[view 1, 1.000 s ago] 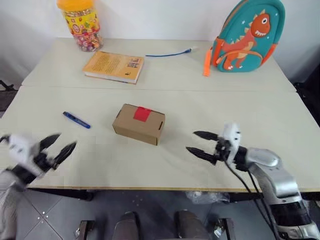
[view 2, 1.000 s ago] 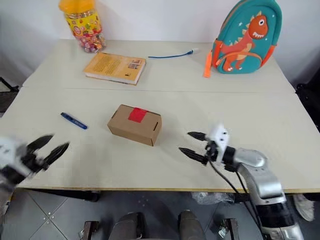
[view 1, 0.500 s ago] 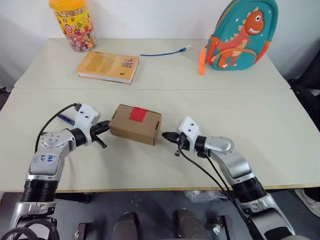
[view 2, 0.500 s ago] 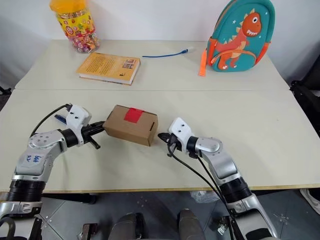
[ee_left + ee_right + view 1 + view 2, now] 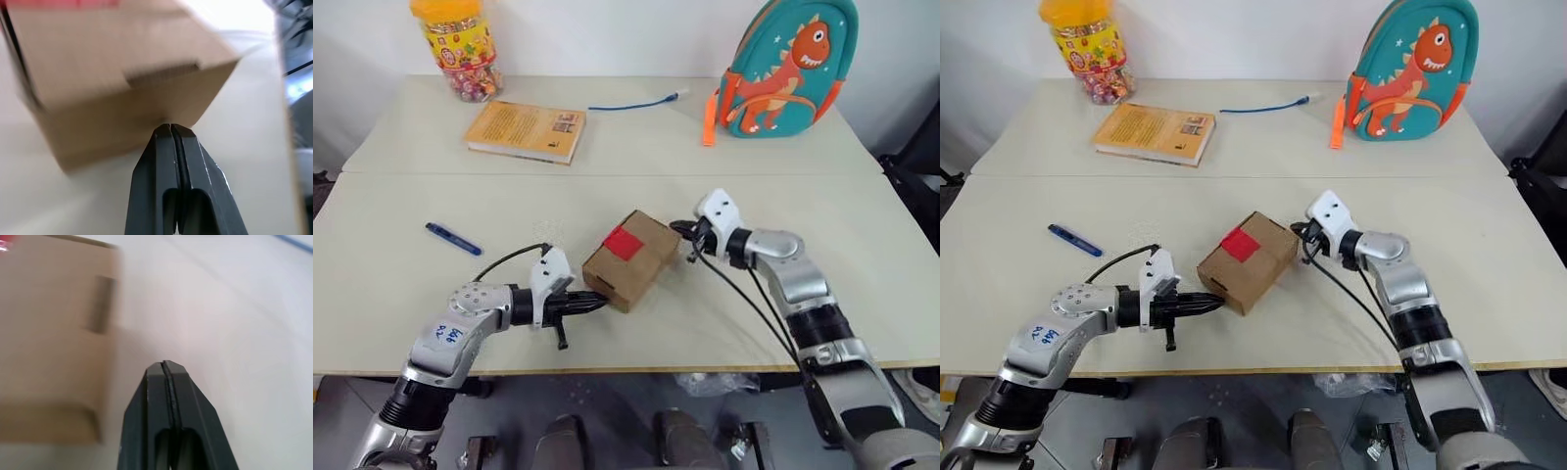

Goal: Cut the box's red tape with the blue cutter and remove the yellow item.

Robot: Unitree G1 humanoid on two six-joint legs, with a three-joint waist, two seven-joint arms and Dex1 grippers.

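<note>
I take the box (image 5: 631,258) as my landmark. It sits askew near the middle of the table (image 5: 862,294), with the red tape (image 5: 623,242) intact on its top face. My left pincer (image 5: 599,303) has its fingers pressed together, empty, with its tip at the box's near-left corner; in the left wrist view the tip appears to touch the cardboard, though blur prevents me from confirming contact. My right pincer (image 5: 686,231) is likewise closed on nothing, just beside the box's far-right end. The blue cutter (image 5: 452,238) lies well to the left of the box, untouched. The yellow item is presumably inside the box.

Risks, in my judgement:
- Two closed tips bearing on opposite corners could spin the box further or slide it toward the near table edge.
- A hard push could dent the cardboard or crush the flap.
- The tape may end up facing awkwardly for a cut.

Writing: handwritten marks on a label on my left forearm, to the near left of the box, are not reliably legible. The candy jar (image 5: 457,47), the book (image 5: 526,130) and the dinosaur backpack (image 5: 787,64) beyond the box carry no print I can read.
</note>
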